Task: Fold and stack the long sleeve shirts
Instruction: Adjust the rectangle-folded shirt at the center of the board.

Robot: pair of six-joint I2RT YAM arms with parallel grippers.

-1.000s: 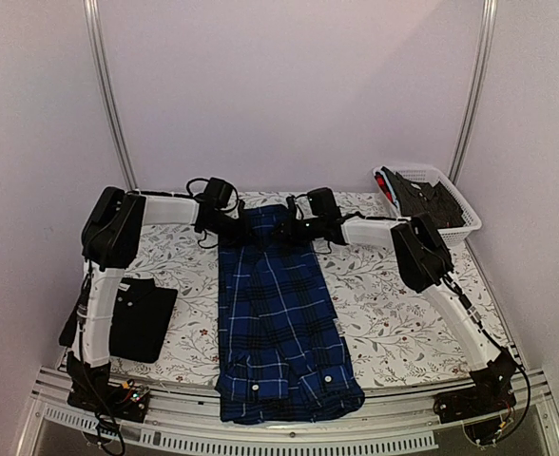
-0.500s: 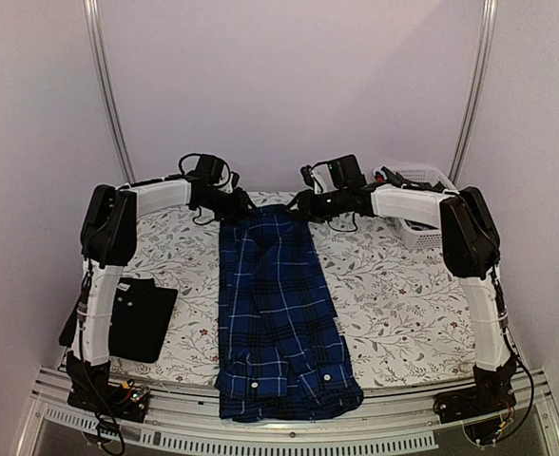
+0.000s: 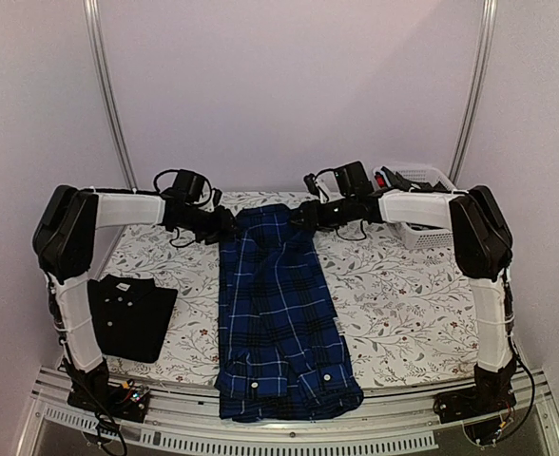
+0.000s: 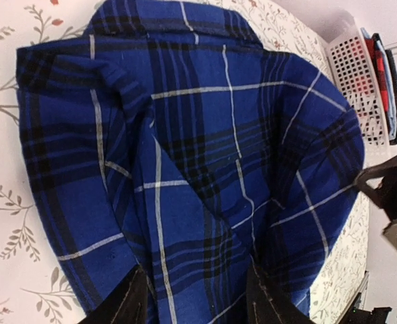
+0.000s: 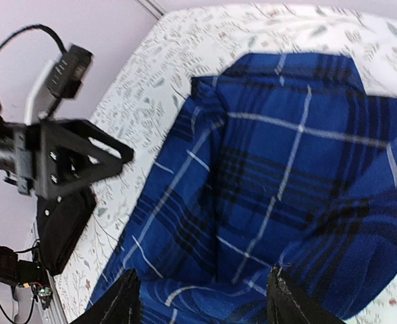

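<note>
The blue plaid shirt (image 3: 281, 313) lies flat down the middle of the floral table (image 3: 394, 304). Its long axis runs from 12 o'clock to 6 o'clock, leaning slightly toward 5 at the near end. That near end is wider, shows two white buttons, and hangs over the table's front edge. The narrower far end points at 12 o'clock, between the two arms. Its layers there are folded inward over one another.

The left gripper (image 4: 195, 305) hovers at the shirt's far-left corner, around 11 o'clock. Its jaws are spread apart over the cloth and pinch nothing. The right gripper (image 5: 202, 305) sits at the far-right corner, around 1 o'clock, also released, with the plaid lying loose between its fingers (image 5: 121, 304).

The black shirt (image 3: 132, 318) rests as a folded square at 8 o'clock, well apart from the plaid one. A white basket (image 3: 422, 204) stands at 2 o'clock, partly hidden behind the right arm.
</note>
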